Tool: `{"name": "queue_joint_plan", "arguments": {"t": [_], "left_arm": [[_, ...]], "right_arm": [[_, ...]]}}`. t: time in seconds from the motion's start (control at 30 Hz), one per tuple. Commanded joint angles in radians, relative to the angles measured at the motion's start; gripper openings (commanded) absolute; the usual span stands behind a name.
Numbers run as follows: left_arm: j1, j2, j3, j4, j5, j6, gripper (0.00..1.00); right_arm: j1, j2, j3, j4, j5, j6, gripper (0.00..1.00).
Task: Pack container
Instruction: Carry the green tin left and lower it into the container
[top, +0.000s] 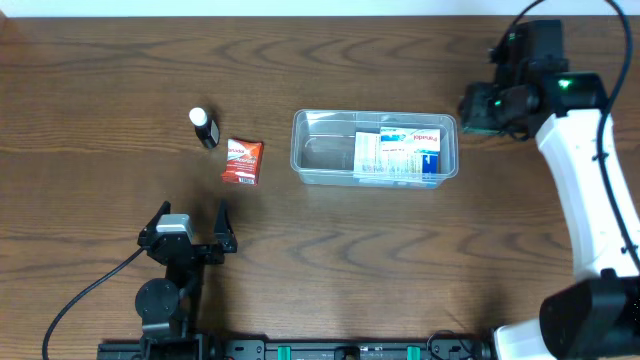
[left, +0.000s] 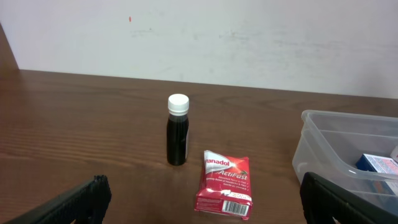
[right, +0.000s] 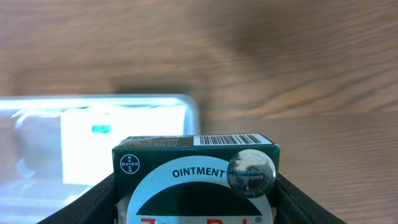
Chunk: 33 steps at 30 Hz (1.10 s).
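Clamping a dark green ointment box (right: 196, 180) by its two sides, the right fingers (right: 292, 208) stand part closed, the clear container (top: 320, 150) ahead of their tips and leftward, a blue-and-white box (top: 400, 155) inside it. The left fingers (left: 87, 196) are spread wide, holding nothing, a white-capped bottle (left: 177, 134) and red packet (left: 222, 183) ahead of them on the desk (top: 400, 260)

The surface (top: 100, 60) is showing a dark brown wood-grain finish, with the grain running from 9 o'clock to 3 o'clock in the overhead view. A plain off-white wall (left: 261, 37) is standing behind the surface, meeting its far edge at 12 o'clock. The wall is carrying one small red speck (left: 130, 19). Even, diffuse light is falling on both.
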Motion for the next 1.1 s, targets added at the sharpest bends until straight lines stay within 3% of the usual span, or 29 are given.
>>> {"name": "queue_joint_plan", "arguments": {"t": [0.0,0.47,1.07], "left_arm": [[0.004,-0.005,-0.015,-0.033,0.018,-0.005,0.98],[0.004,-0.005,-0.015,-0.033,0.018,-0.005,0.98],[0.004,-0.005,-0.015,-0.033,0.018,-0.005,0.98]], "right_arm": [[0.081,-0.020,0.001,-0.015,-0.015,0.049,0.57],[0.272,0.118,-0.027,0.011,0.039,0.163,0.60],[0.284,0.203,-0.036,-0.050,0.115,0.166,0.61]]}}
